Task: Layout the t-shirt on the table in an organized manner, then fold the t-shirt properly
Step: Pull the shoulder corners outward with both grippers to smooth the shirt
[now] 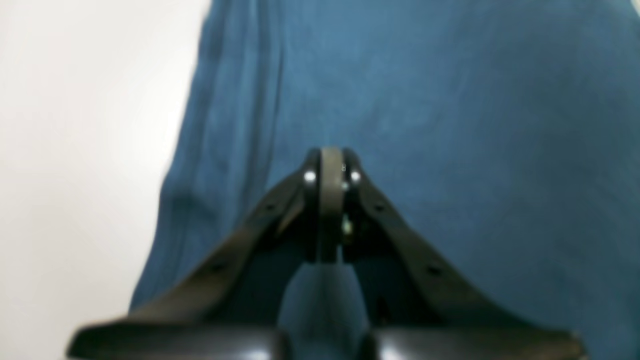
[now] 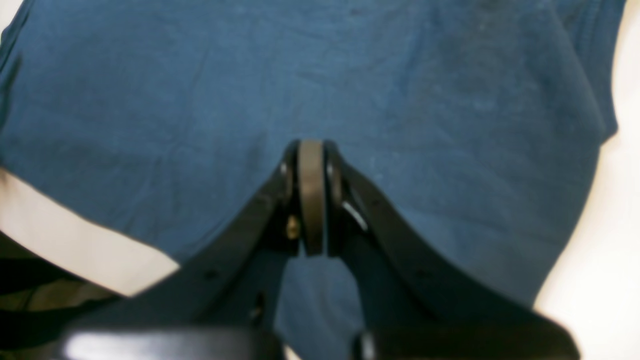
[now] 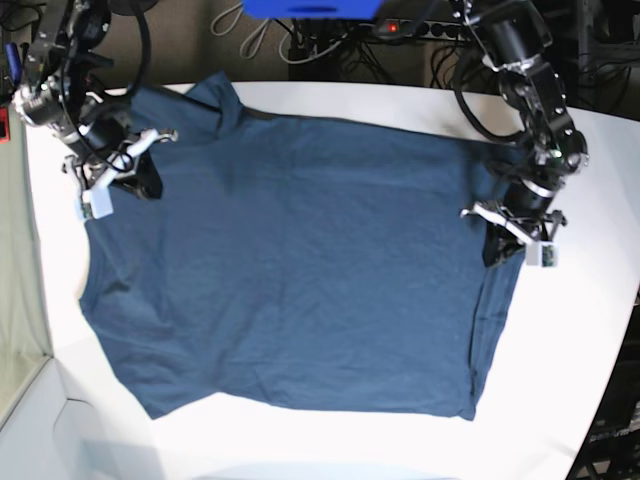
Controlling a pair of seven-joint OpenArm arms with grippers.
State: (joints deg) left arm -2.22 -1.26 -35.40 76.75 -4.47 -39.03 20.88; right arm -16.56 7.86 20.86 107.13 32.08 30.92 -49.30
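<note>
While one t-shirt (image 3: 300,270) covers one table (image 3: 590,330), two tools sit pressed together.

The t-shirt (image 3: 300,270) lies spread across the middle of the table (image 3: 590,330), the right gripper (image 3: 140,178) over its nine-o'clock edge, the left gripper (image 3: 497,243) over its three-o'clock edge
</note>
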